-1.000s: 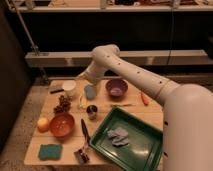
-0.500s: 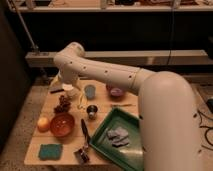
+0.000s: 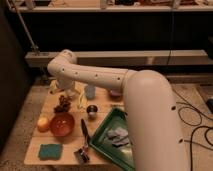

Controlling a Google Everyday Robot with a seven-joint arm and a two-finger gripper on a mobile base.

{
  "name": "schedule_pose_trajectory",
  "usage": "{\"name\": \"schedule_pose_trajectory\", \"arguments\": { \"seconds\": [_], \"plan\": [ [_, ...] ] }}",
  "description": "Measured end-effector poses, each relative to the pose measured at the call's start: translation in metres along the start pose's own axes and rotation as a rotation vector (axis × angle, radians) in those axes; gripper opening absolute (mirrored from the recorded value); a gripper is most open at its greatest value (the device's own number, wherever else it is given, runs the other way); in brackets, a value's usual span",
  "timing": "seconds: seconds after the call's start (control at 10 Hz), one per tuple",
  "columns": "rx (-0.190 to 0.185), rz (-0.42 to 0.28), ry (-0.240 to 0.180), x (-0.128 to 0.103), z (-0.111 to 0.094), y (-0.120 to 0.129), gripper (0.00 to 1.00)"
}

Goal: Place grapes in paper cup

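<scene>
From the left of the table [image 3: 35, 142] I see a teal sponge [image 3: 49, 151], an orange-yellow fruit [image 3: 43, 123] and a reddish bowl [image 3: 62, 125]. Just behind the bowl lie the grapes [image 3: 62, 105], a dark knobbly bunch resting on the tabletop, not yet in any cup. The gripper [image 3: 69, 94] hangs just above and behind them at the end of the white arm [image 3: 100, 77]. The claw is apart. The paper cup I cannot pick out; I judge it sits hidden behind the wrist. Further right stand the light-blue cup [image 3: 90, 91], a small dark tin [image 3: 92, 110] and the green tray [image 3: 107, 143].

I expect the bunch to be light, soft and lumpy, apt to bruise or shed berries under a hard squeeze. I would close gently across its widest middle from above. No brand, label or writing is readable anywhere.
</scene>
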Motion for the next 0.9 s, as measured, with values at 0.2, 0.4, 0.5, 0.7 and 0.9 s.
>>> {"name": "schedule_pose_trajectory", "arguments": {
  "seconds": [0.2, 0.4, 0.5, 0.7, 0.9],
  "plan": [
    [-0.001, 0.0, -0.001, 0.0, 0.001, 0.001, 0.8],
    [-0.011, -0.018, -0.013, 0.0, 0.0, 0.001, 0.8],
    [-0.013, -0.067, -0.036, -0.002, 0.001, -0.008, 0.8],
    [-0.005, -0.133, -0.081, -0.012, 0.009, -0.034, 0.8],
    [0.007, -0.203, -0.146, -0.027, 0.024, -0.076, 0.8]
  ]
}}
